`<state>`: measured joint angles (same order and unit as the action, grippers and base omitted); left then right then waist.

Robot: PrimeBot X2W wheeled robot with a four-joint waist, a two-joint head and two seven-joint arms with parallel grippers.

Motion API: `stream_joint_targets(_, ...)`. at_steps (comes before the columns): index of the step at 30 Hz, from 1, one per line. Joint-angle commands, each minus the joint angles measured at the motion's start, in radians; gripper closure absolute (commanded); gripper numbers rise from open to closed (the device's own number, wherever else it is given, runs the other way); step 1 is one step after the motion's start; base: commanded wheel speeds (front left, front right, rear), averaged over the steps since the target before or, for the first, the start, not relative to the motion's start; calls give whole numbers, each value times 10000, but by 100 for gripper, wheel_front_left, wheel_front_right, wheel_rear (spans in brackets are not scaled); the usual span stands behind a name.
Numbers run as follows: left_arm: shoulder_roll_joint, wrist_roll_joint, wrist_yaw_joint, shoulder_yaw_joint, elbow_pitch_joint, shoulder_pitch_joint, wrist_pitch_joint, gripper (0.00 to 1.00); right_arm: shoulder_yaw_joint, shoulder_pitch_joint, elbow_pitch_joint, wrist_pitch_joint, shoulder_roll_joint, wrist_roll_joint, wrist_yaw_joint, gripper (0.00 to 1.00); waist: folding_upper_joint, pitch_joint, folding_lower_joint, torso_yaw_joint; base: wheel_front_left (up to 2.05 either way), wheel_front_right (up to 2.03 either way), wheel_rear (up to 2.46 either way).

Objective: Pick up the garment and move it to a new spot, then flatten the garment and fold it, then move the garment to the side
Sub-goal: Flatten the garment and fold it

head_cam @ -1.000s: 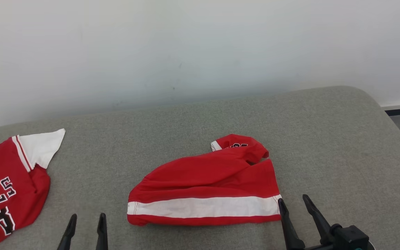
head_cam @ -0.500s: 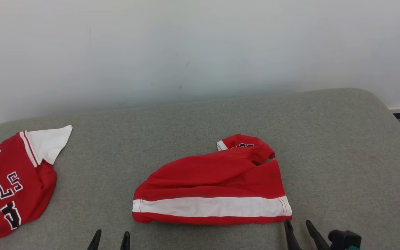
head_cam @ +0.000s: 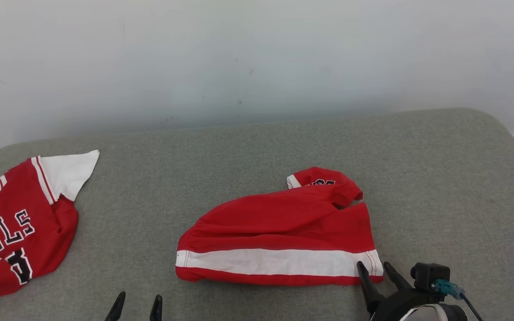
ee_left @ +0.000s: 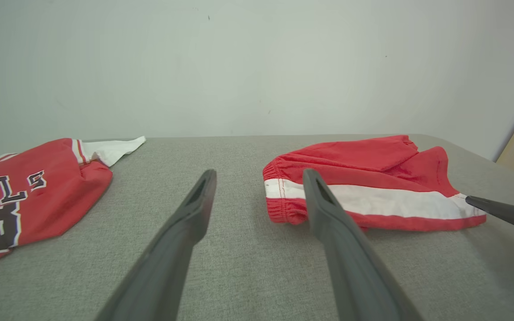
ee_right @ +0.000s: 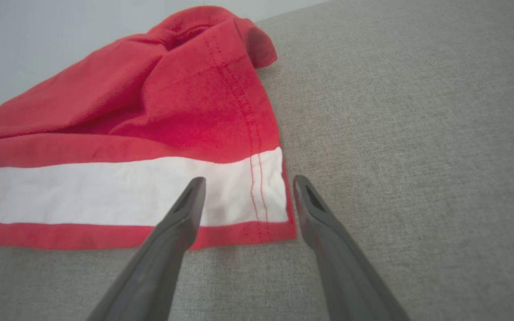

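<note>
Grey fabric-covered surface (head_cam: 257, 147) with rounded corners against a plain pale wall (head_cam: 257, 58).

High head view, low wrist views, common garment (head_cam: 279, 232)

Black letters "LLS" stand on the red jersey (head_cam: 38, 223); the red shorts' (head_cam: 279, 223) lettering cannot be read.

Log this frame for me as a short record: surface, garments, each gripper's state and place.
Surface: grey fabric-covered surface
Centre: red cloth garment with a white band, partly bunched
Left side: red jersey with white sleeve and black lettering, crumpled
Left gripper: open, empty, near edge, apart from both garments
Right gripper: open, astride the banded garment's near right corner
</note>
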<state>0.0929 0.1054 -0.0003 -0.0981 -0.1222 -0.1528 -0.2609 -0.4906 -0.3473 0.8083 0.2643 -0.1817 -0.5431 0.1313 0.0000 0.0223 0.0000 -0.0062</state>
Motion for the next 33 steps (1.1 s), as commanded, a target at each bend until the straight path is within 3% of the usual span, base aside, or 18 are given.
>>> stream_joint_targets(1, -8, -112, -52, 70, 45, 86, -32, 0, -116, -139, 146, 13, -79, -77, -10, 0, 0, -48, 0, 35, 0, 0, 0)
stream_joint_targets(10, -164, -256, -75, 315, 169, 177, -32, 0, -528, -878, 1027, 13, -149, -416, -10, 0, 0, -205, 0, 114, 0, 0, 0)
stream_joint_targets(11, -188, -283, -63, 352, 214, 211, -32, 0, -634, -988, 1250, 15, -98, -494, -10, 17, 0, -221, 0, 113, 0, 0, 0)
stream_joint_targets(12, -195, -290, -62, 369, 224, 227, -32, 0, -670, -1055, 1361, 15, -79, -536, -10, 24, 0, -228, 0, 108, 0, 0, 0)
stream_joint_targets(13, -206, -296, -64, 387, 241, 243, -32, 0, -710, -1094, 1498, 13, -60, -580, -10, 52, 0, -231, 0, 105, 0, 0, 0)
stream_joint_targets(14, -217, -302, -62, 407, 258, 260, -32, 0, -772, -1161, 1577, 15, -57, -592, -10, 58, 0, -234, 0, 102, 0, 0, 0)
stream_joint_targets(15, -232, -305, -58, 421, 261, 279, -32, 0, -820, -1229, 1629, 13, -48, -590, -10, 73, 0, -237, 0, 98, 0, 0, 0)
stream_joint_targets(16, -245, -303, -51, 436, 266, 291, -32, 0, -879, -1275, 1656, 15, -37, -590, -10, 100, 0, -237, 0, 92, 0, 0, 0)
stream_joint_targets(25, -329, -188, -137, 436, 464, 379, -32, 0, -1000, -1337, 1461, 13, -281, -367, -10, 100, 0, -205, 0, 40, 0, 0, 0)
stream_joint_targets(33, -382, 400, -338, 146, 1913, 1197, 32, 0, -1018, -939, 1136, 14, -407, -148, -10, 100, 0, -220, 0, -47, 0, 0, 0)
